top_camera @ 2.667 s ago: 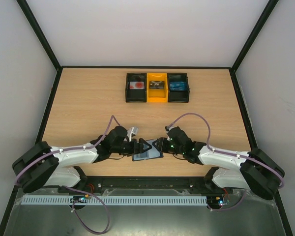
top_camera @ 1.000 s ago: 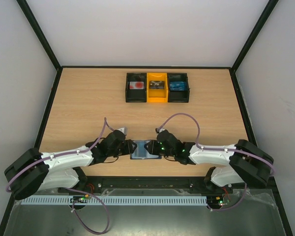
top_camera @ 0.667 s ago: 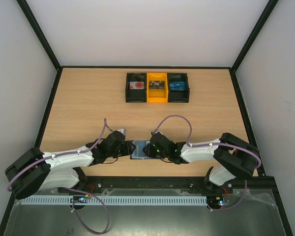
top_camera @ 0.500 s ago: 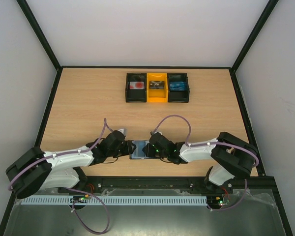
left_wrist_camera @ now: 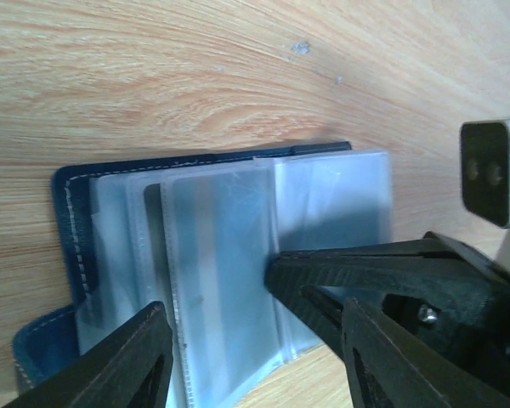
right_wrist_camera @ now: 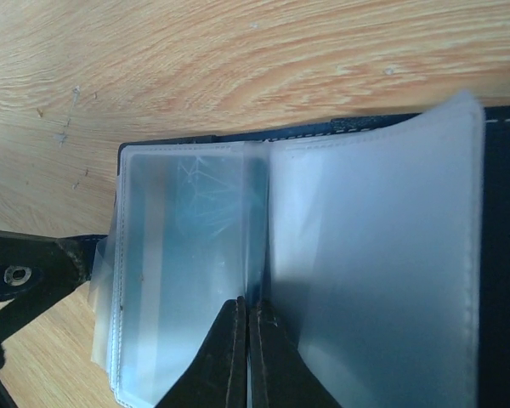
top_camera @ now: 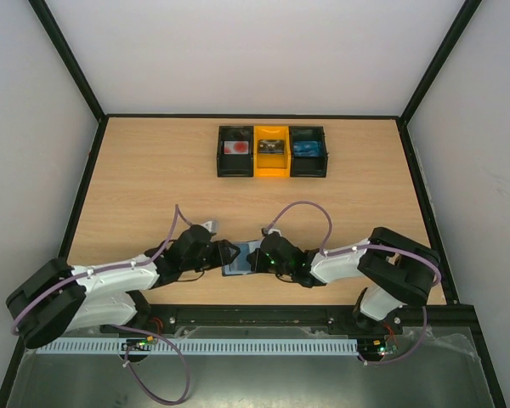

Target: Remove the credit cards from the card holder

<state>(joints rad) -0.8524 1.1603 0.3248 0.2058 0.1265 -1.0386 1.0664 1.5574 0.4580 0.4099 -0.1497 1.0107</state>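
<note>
The card holder (top_camera: 238, 258) lies open near the table's front edge, a dark navy cover (left_wrist_camera: 68, 221) with clear plastic sleeves (left_wrist_camera: 221, 263) fanned over it. A bluish credit card (right_wrist_camera: 200, 246) shows through the left sleeve in the right wrist view. My right gripper (right_wrist_camera: 245, 308) is shut, its tips resting at the fold between two sleeves; whether they pinch a card edge does not show. My left gripper (left_wrist_camera: 255, 361) is open over the holder's left half, one finger (left_wrist_camera: 132, 365) on either side of the sleeves. The right gripper's tip (left_wrist_camera: 280, 272) reaches in from the right.
Three small bins stand in a row at the back: a black one (top_camera: 236, 150) with a red item, a yellow one (top_camera: 271, 150), and a black one (top_camera: 308, 150) with a blue item. The table's front edge (top_camera: 255, 304) runs just in front of both wrists.
My right gripper has slid left over the holder and shut at the sleeves' fold. My left gripper has closed partway, and the holder has turned slightly.
</note>
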